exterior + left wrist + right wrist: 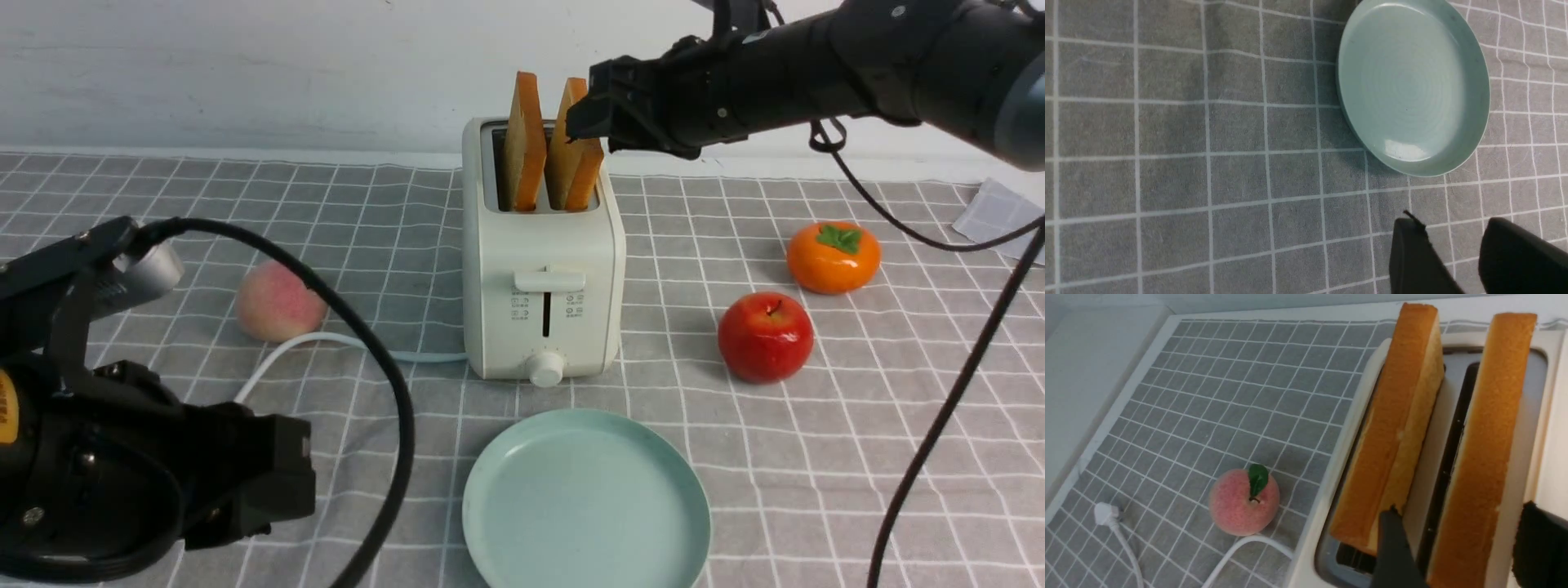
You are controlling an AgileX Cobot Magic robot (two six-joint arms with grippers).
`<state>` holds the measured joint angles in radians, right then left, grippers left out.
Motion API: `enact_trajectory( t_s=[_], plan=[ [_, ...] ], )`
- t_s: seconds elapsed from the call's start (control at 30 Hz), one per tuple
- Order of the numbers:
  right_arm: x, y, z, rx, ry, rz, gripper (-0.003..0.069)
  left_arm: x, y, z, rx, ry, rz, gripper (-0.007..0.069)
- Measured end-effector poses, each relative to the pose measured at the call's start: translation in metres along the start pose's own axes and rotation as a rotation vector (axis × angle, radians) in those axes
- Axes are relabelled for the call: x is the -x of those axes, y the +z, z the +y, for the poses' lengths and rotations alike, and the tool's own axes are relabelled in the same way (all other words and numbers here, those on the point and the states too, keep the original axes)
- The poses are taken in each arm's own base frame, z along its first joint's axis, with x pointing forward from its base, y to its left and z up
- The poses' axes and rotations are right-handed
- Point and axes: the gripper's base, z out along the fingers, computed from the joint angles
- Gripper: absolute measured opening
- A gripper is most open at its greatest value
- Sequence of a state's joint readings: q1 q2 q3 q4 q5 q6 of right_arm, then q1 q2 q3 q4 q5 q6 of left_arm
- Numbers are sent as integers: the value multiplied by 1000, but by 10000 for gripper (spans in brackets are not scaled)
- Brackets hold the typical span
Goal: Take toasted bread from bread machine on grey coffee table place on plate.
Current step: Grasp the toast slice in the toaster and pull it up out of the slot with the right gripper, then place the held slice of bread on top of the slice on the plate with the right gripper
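Within right gripper's [1461, 510] reach, far from left.
Front: to right-hand slice [576, 163], upright in toaster [543, 245], running fore-and-aft. Left wrist: to plate [1408, 81], past left gripper [1453, 224], parted, without bread. Right wrist: between wide-set fingers, astride the crust, ungripped.

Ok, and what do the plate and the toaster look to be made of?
The plate: probably glazed ceramic in pale mint green, judging by the smooth face and glossy highlights near its rim; coated plastic can't be ruled out.
The toaster: a cream-white, softly shiny shell, likely plastic given the rounded corners and even colour, though painted metal could look alike.
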<state>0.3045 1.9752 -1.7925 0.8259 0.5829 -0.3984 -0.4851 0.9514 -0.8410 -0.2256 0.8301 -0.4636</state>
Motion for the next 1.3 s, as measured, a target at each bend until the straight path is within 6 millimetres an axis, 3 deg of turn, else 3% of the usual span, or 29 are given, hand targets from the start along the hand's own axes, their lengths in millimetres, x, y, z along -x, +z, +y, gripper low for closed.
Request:
enact_trajectory(
  t_s=[0.4, 0.53, 0.73, 0.9, 1.03, 1.1, 1.13, 1.17, 1.2, 1.3],
  plan=[
    [-10, 19, -12, -2, 54, 18, 365, 6, -22, -7, -95, 142, -181, 238],
    [-10, 19, -12, -1, 59, 15, 307, 5, -29, -7, -115, 149, -219, 238],
    [-9, 19, -12, -4, 60, 6, 147, 5, -32, -7, -112, 161, -232, 238],
    [-5, 14, -9, -2, 55, -7, 118, 5, -32, -7, -109, 165, -232, 238],
    [12, -12, 2, 12, 36, -68, 118, 5, -32, -7, -109, 165, -232, 238],
    [31, -45, 14, 24, 16, -134, 118, 5, -32, -7, -110, 166, -232, 238],
    [32, -49, 14, 24, 15, -139, 118, 5, -32, -7, -110, 166, -232, 238],
    [45, -77, 21, 31, -2, -184, 118, 5, -32, -7, -111, 166, -234, 238],
    [45, -77, 20, 30, -1, -182, 118, 5, -32, -7, -111, 166, -235, 238],
    [61, -135, 24, 23, -41, -225, 118, 8, -31, -8, -123, 164, -265, 238]
  ],
)
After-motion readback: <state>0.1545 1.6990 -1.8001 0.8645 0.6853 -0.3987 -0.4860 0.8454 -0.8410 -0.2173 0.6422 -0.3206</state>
